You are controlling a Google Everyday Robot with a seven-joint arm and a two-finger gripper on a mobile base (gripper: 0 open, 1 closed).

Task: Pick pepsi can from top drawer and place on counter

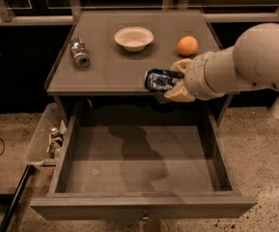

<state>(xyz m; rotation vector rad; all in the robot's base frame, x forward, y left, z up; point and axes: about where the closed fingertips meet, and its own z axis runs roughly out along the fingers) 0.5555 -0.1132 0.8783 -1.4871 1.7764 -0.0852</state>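
The pepsi can (159, 80), dark blue with light markings, lies sideways in my gripper (173, 81). The gripper is shut on it and holds it in the air over the front edge of the counter (105, 66), right of centre. My arm reaches in from the right. The top drawer (139, 163) stands pulled open below, and its inside is bare. Its small knob (144, 218) shows at the bottom of the front panel.
On the counter lie a silver-grey can (79, 53) on its side at the left, a white bowl (134, 37) at the back centre and an orange (188, 46) at the right. A clear plastic bin (49, 139) with small items hangs left of the drawer.
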